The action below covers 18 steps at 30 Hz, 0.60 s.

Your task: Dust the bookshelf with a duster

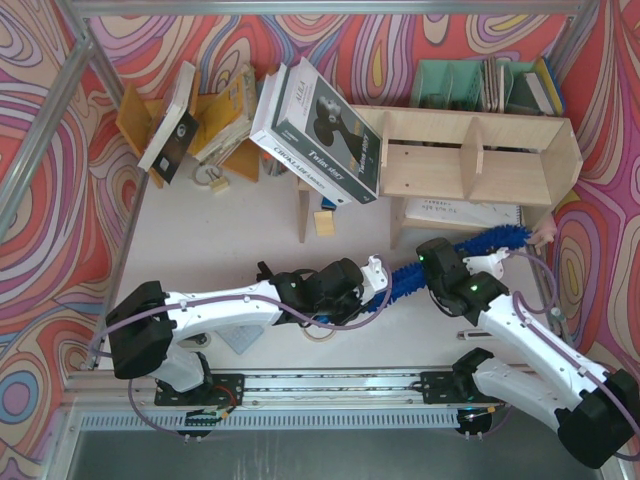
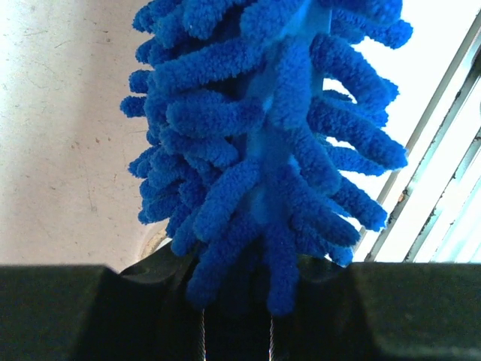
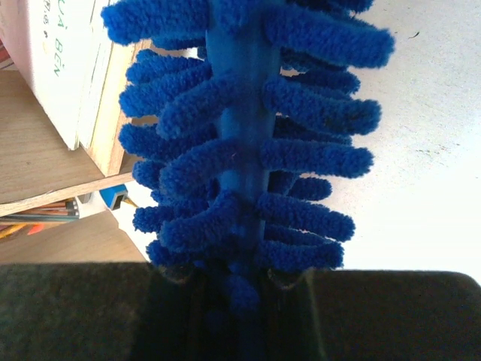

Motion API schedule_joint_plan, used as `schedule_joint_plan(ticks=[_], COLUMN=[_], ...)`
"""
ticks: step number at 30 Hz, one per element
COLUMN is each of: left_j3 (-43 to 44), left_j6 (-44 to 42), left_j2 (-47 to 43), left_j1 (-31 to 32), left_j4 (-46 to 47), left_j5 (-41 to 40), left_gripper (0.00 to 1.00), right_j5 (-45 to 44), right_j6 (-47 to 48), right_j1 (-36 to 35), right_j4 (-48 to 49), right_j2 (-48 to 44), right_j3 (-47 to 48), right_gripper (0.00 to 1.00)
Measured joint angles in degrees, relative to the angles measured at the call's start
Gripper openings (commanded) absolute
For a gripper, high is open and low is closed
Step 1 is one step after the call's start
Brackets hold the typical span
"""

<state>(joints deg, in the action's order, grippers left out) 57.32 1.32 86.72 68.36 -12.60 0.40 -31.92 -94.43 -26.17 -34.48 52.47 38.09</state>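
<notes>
The bright-blue fluffy duster point(image 1: 408, 274) lies slanted above the table in front of the bookshelf point(image 1: 470, 160), its far end reaching under the shelf's right side. My left gripper point(image 1: 377, 283) is shut on the duster's near end, and blue strands fill the left wrist view point(image 2: 263, 135) between the jaws point(image 2: 248, 289). My right gripper point(image 1: 443, 264) is shut on the duster further along; the blue spine point(image 3: 240, 128) runs up from its jaws point(image 3: 240, 284). Pale shelf wood shows at the left of the right wrist view point(image 3: 37, 158).
A large black-and-white book point(image 1: 320, 135) leans on the bookshelf's left end. An orange slanted rack point(image 1: 215, 125) with books stands at the back left, a teal organiser point(image 1: 470, 85) behind the shelf. A yellow block point(image 1: 323, 222) and a spiral notebook point(image 1: 460, 212) lie under the shelf.
</notes>
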Motion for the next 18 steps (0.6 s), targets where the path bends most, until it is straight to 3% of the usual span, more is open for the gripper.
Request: schedule_joint_plan(ticks=[1,3,4,6,14,16,18], left_j3=[0.0,0.0,0.0,0.0,0.0,0.0,0.02], left_j6=[0.0,0.04,0.11,0.2,0.61,0.63,0.87], left_j2=[0.0,0.0,0.0,0.0,0.02,0.13,0.42], left_j1=[0.0,0.0,0.0,0.0,-0.22,-0.22,-0.22], left_j4=[0.0,0.02,0.04,0.09,0.13,0.13,0.13], left_j5=[-0.07,-0.26,-0.31,-0.39,-0.42,-0.39,-0.17], left_gripper=[0.01,0.33,0.4,0.45,0.46,0.35,0.14], right_j5=[0.0,0.0,0.0,0.0,-0.09,-0.07,-0.07], right_j6=[-0.02,-0.04,-0.04,-0.04,0.22,0.24,0.2], right_j1=[0.0,0.0,0.0,0.0,0.0,0.0,0.0], right_j4=[-0.09,-0.11,-0.11,-0.11,-0.15,-0.15,-0.11], right_j2=[-0.02,-0.02,-0.11,-0.5,-2.6,-2.69,-2.69], right_j3=[0.0,0.0,0.0,0.0,0.0,0.0,0.0], right_gripper=[0.0,0.0,0.0,0.0,0.0,0.0,0.0])
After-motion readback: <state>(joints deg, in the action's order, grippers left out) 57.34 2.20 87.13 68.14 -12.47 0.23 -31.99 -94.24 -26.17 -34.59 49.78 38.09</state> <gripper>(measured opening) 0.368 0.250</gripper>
